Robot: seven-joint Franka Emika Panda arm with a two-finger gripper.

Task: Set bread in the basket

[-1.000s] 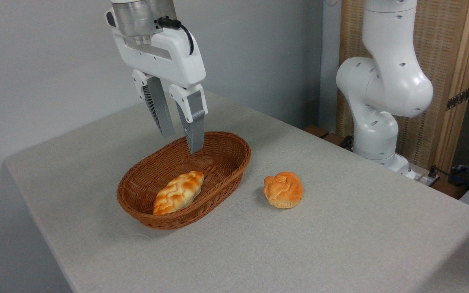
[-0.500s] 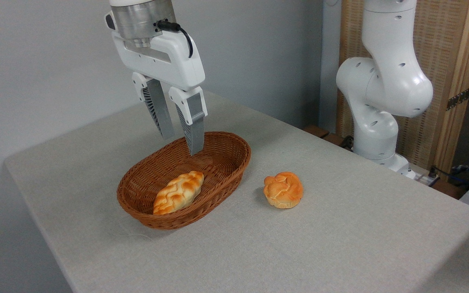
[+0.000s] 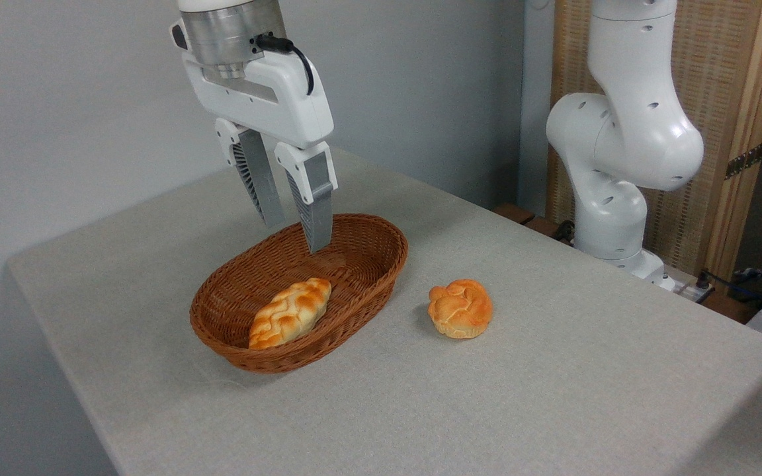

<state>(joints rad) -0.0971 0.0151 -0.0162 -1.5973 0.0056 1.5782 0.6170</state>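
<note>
The bun lay right of the basket, apart. It was judged light, glossy and squashable, best pinched across its sides. The gripper was held fully open, empty, above the basket.

White arm, silver wrist, black cable, grey-fingered gripper.

The hand has stayed still above the basket.
</note>
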